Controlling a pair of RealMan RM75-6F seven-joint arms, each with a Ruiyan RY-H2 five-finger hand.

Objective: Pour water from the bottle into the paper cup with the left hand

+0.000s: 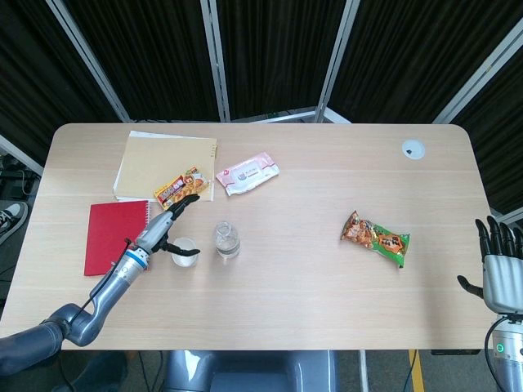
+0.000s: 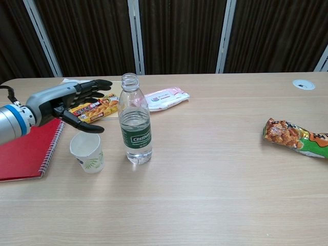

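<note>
**Clear plastic bottle upright, left hand open over the cup**

Clear plastic water bottle [image 2: 135, 123] with a green label stands upright and uncapped on the pale wooden surface [image 2: 215, 189]. Just beside it, on its left, we see the small white paper cup [image 2: 87, 151], upright and apart from the bottle.

We note the left hand [image 2: 61, 105] hovering above the cup, fingers spread, thumb apart, holding nothing. It touches neither cup nor bottle.

Right hand [image 1: 500, 273] sits at the surface's far right edge, fingers extended, empty.

Behind the cup we see a yellow snack box [image 2: 93, 108] on a tan folder [image 1: 159, 163], and a red spiral notebook [image 2: 23, 148] lies left. A pink wipes packet [image 2: 165, 97] lies behind the bottle; an orange-and-green snack bag [image 2: 294, 136] lies well apart to the right.
</note>
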